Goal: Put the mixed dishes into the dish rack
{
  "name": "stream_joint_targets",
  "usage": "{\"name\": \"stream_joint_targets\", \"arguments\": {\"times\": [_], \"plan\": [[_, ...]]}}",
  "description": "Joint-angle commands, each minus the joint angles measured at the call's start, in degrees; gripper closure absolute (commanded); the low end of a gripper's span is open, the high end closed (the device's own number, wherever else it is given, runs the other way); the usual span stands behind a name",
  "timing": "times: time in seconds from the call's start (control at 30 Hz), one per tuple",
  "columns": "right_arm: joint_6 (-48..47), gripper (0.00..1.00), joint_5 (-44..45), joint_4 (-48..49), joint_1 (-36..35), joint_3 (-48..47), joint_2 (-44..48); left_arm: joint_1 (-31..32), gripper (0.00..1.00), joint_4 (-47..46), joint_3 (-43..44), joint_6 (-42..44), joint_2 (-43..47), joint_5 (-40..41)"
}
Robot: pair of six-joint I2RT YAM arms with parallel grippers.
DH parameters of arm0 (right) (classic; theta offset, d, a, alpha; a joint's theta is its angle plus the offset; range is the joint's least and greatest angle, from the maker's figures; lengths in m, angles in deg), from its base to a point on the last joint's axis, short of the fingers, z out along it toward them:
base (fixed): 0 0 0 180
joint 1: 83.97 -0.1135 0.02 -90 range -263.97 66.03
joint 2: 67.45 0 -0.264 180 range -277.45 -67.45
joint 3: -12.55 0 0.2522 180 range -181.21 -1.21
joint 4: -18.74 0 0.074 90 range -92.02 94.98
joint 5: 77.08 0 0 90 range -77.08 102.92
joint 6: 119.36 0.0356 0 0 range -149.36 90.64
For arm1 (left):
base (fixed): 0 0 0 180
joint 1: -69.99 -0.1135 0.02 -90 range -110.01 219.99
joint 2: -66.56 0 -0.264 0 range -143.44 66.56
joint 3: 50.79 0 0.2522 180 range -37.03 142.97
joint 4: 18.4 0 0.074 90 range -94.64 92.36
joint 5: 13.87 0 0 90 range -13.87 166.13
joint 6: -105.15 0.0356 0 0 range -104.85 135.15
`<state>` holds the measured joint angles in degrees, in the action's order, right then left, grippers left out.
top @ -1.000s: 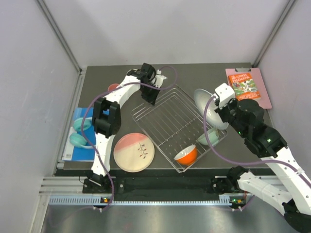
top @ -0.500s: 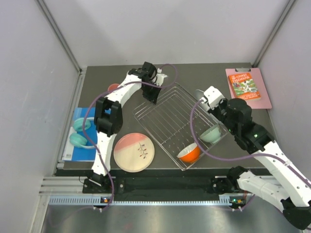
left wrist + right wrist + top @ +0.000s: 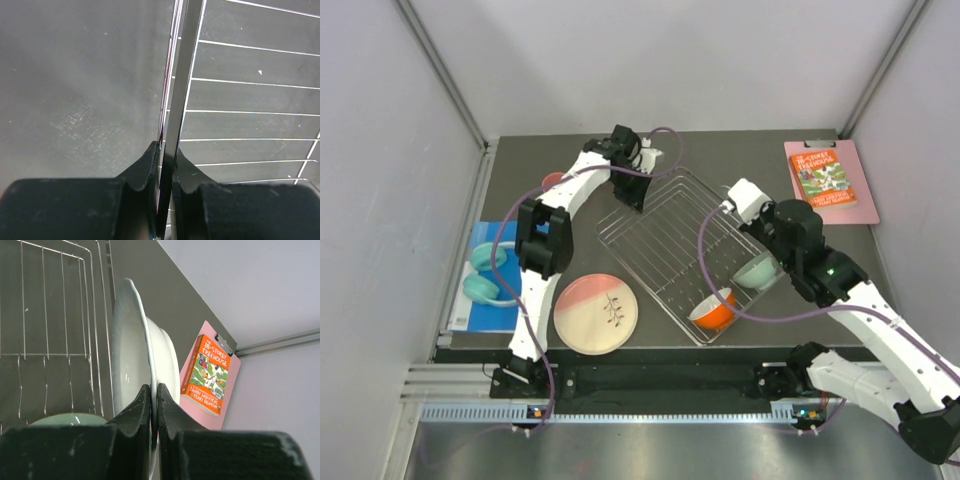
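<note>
Plate first: the pale grey-white plate (image 3: pixel 131 365) stands on edge, its rim pinched between the jaws of the right gripper (image 3: pixel 154 390). Its face runs along the right-hand rim of the dish rack (image 3: pixel 60 355). From the jaws, the rack's open wires lie on the side of the plate's hollow face, just beside it. The coming move therefore looks like a short sideways shift and a lowering between the bars. Whether the plate's bottom edge touches a wire cannot be told, since in the overhead view the wrist hides most of it. The right arm is plainly the nearer one.

The left gripper (image 3: pixel 166 150) has its jaws pressed onto the rack's far-left rim wire, probably to steady it. At the rack's near end sit the mint-green bowl (image 3: pixel 757 270) and the orange bowl (image 3: pixel 712 311). The pink-and-cream plate (image 3: pixel 596 313) lies flat on the dark desk (image 3: pixel 770 160), just off the rack's near-left side. Teal headphones (image 3: pixel 485 275) rest on a blue book (image 3: pixel 480 315) at the left edge, and a pink clipboard (image 3: pixel 855 205) carries an orange paperback (image 3: pixel 823 178) far right. Pale walls close in on three sides.
</note>
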<state>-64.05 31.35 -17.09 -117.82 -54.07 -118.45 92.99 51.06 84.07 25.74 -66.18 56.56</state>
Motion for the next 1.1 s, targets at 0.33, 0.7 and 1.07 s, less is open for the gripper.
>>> {"name": "stream_joint_targets", "arguments": {"times": [0.33, 0.7, 1.07], "plan": [[4.29, 1.0, -3.93, 0.27, 0.01, -5.76, 4.6, -4.02, 0.88, -3.76, -2.36, -6.11, -4.63, 5.77], [3.23, 1.0, -6.74, 5.27, 0.8, 0.12, 2.23, -3.93, 0.89, -3.67, -2.53, -5.58, -4.27, 5.42], [4.55, 1.0, -9.74, 9.24, 3.87, 1.1, -5.16, -4.02, 0.87, -4.11, -4.03, -4.26, -3.13, 5.07]]}}
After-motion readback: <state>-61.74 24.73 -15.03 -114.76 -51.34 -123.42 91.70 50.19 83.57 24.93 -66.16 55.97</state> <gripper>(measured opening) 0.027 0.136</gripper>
